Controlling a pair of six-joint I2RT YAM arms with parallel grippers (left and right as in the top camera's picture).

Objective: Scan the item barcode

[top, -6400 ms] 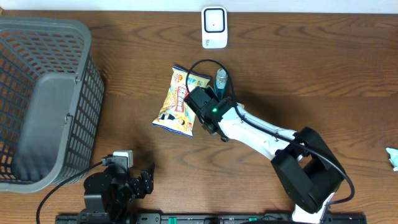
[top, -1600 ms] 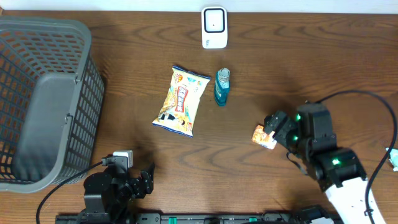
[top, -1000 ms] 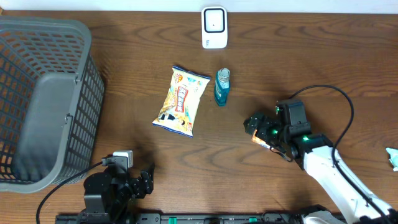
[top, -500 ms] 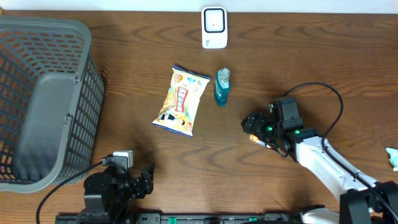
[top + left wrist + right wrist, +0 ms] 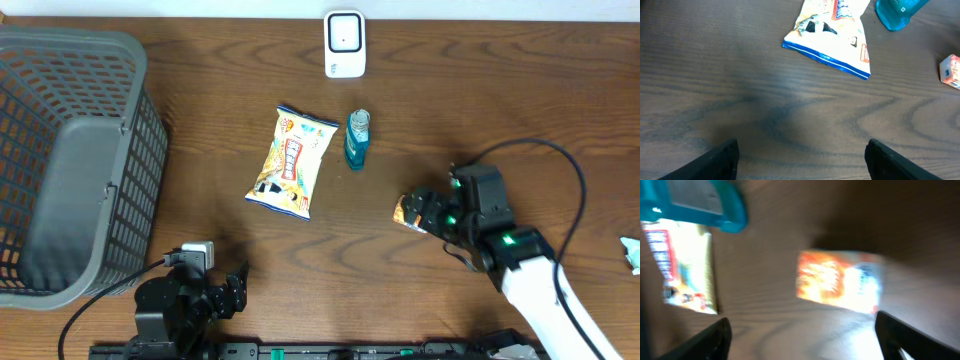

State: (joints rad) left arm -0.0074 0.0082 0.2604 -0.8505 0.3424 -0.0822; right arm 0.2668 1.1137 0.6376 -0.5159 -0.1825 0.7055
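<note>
A small orange and white box (image 5: 405,213) lies on the wooden table, just left of my right gripper (image 5: 428,211). In the blurred right wrist view the box (image 5: 840,282) lies ahead of the open right gripper (image 5: 802,320), with nothing between the fingers. A white scanner (image 5: 345,43) stands at the table's far edge. My left gripper (image 5: 228,288) rests open at the near left; in its wrist view, the left gripper (image 5: 801,147) holds only bare wood between its fingers.
A yellow snack bag (image 5: 291,162) and a teal bottle (image 5: 357,139) lie side by side in the middle, both also in the left wrist view. A grey mesh basket (image 5: 140,120) fills the left side. Something pale (image 5: 631,254) lies at the right edge.
My right gripper has drawn back to the right and slightly towards the near edge, and the orange box now shows at its fingertips. The left arm has not moved.
</note>
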